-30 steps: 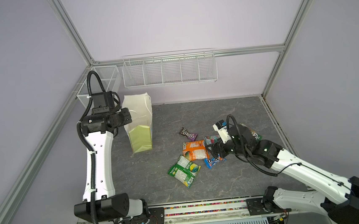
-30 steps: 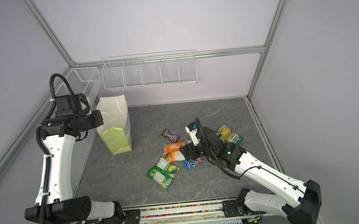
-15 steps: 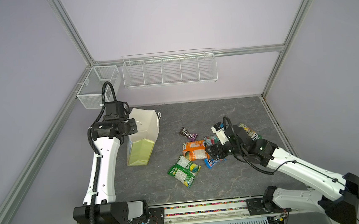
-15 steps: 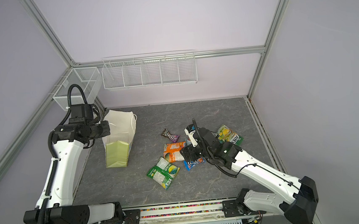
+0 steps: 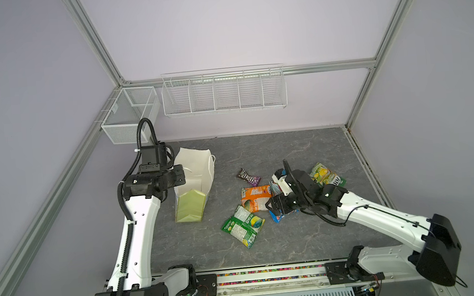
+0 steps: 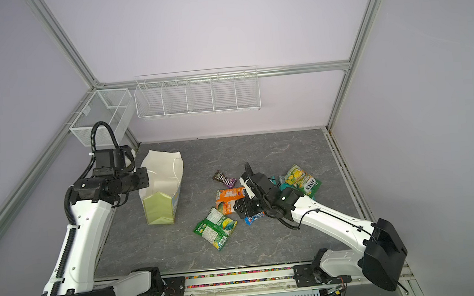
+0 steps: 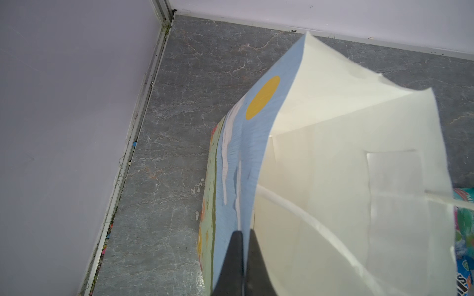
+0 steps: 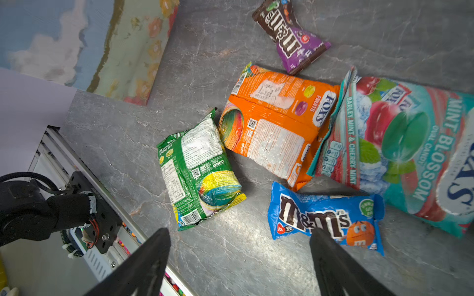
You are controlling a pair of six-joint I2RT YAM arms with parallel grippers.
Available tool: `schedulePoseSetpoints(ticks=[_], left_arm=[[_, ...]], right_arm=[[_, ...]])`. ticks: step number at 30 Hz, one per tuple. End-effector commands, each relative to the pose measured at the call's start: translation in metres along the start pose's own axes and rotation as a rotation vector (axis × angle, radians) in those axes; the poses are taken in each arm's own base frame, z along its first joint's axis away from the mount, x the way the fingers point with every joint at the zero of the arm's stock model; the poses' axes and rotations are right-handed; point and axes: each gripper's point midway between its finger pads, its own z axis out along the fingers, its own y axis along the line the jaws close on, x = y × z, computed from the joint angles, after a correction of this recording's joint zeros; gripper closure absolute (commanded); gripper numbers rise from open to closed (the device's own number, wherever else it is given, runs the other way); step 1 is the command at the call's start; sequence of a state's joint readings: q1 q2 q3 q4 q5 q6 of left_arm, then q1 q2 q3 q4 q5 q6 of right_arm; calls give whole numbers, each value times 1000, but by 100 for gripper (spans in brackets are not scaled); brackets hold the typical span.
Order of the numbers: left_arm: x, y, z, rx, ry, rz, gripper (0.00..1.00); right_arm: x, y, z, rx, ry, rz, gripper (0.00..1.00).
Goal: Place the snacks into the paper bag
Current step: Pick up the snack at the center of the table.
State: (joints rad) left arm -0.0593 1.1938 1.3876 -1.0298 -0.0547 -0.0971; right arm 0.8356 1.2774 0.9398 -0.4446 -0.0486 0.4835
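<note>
Matt, creased paper noted for paper bag (image 5: 194, 169). Glossy, crinkled plastic film seen on snack packets (image 8: 272, 128). Smooth marbled tabletop (image 5: 288, 150), faint sheen.

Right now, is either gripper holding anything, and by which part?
The left gripper is shut on the paper bag, pinching the top edge of its printed wall. The right gripper is open and holds nothing.

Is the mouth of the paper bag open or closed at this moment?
Open. The paper bag stands with its white inside visible from above; the left gripper is shut on one wall's rim.
</note>
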Motion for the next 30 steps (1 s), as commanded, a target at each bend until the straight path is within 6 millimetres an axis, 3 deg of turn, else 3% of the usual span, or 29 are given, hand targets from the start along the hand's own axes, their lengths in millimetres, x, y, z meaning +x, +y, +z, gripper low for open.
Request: schedulePoseSetpoints(ticks=[1, 10, 20, 30], left_arm=[[5, -4, 1, 20, -1, -9, 100], [6, -3, -2, 15, 2, -9, 100], [-6, 3, -41, -30, -43, 23, 100], [11, 0, -31, -45, 26, 55, 100]], right_arm=[[6, 7, 12, -43, 27, 67, 12], [18, 10, 37, -84, 77, 157, 11], [58, 9, 69, -99, 164, 223, 9], [68, 21, 89, -118, 192, 238, 4]])
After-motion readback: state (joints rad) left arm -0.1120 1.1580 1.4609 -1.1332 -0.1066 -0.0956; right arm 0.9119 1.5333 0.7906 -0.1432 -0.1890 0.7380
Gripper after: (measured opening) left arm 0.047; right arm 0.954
